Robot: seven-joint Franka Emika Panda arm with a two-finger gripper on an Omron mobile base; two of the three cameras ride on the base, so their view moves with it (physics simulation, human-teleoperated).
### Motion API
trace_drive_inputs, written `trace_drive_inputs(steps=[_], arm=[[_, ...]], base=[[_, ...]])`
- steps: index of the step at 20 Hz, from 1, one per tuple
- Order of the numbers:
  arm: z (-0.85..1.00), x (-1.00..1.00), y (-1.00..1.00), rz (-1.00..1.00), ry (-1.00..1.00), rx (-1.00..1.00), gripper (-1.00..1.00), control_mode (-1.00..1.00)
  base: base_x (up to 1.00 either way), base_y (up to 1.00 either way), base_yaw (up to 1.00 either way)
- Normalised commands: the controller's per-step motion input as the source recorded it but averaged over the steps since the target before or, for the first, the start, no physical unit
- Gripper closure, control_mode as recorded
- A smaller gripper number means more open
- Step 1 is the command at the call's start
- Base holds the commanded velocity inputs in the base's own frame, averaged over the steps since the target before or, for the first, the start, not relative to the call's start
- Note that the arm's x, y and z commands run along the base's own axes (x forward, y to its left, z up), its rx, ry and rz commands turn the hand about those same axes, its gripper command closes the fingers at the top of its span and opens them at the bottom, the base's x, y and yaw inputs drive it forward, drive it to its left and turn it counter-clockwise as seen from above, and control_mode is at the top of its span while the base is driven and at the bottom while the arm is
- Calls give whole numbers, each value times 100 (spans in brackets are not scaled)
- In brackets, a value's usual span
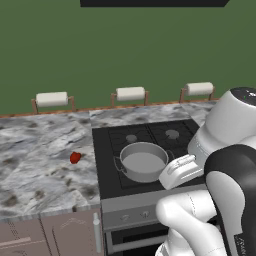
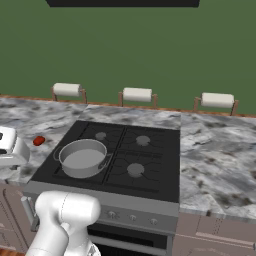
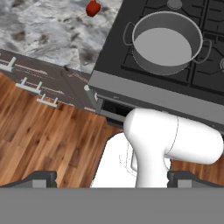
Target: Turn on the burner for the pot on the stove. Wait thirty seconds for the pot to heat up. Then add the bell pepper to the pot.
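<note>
The wide grey pot [image 1: 143, 162] [image 2: 82, 159] [image 3: 166, 43] stands on the front left burner of the black stove [image 1: 107, 145] [image 2: 150, 165] [image 3: 111, 57], and nothing lies in it. The small red bell pepper [image 1: 75, 158] [image 2: 38, 141] [image 3: 92, 8] lies on the marble counter to the left of the stove. My gripper [image 3: 116, 178] is open and holds nothing. It hangs in front of the stove, above the floor, and looks down at the stove's front edge. Small knobs [image 1: 135, 216] [image 2: 132, 217] sit on the grey front panel.
Three paper towel holders [image 1: 52, 99] [image 1: 130, 94] [image 1: 200, 89] stand along the back of the marble counter [image 1: 35, 175] [image 2: 220, 160]. Cabinet drawers [image 3: 39, 83] and the oven door are below, with wooden floor [image 3: 48, 140] in front. A dark hood [image 1: 150, 2] hangs above.
</note>
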Motion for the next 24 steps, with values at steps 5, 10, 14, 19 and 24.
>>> trace_drive_inputs(steps=[5,10,14,19,24], arm=[[0,0,0,0,0,0,-100,-100],[0,0,0,0,0,0,-100,-100],[0,0,0,0,0,0,-100,-100],[0,0,0,0,0,0,-100,-100],[0,0,0,0,0,0,-100,-100]], base=[[0,0,0],[0,0,0],[0,0,0],[0,0,0],[0,0,0]])
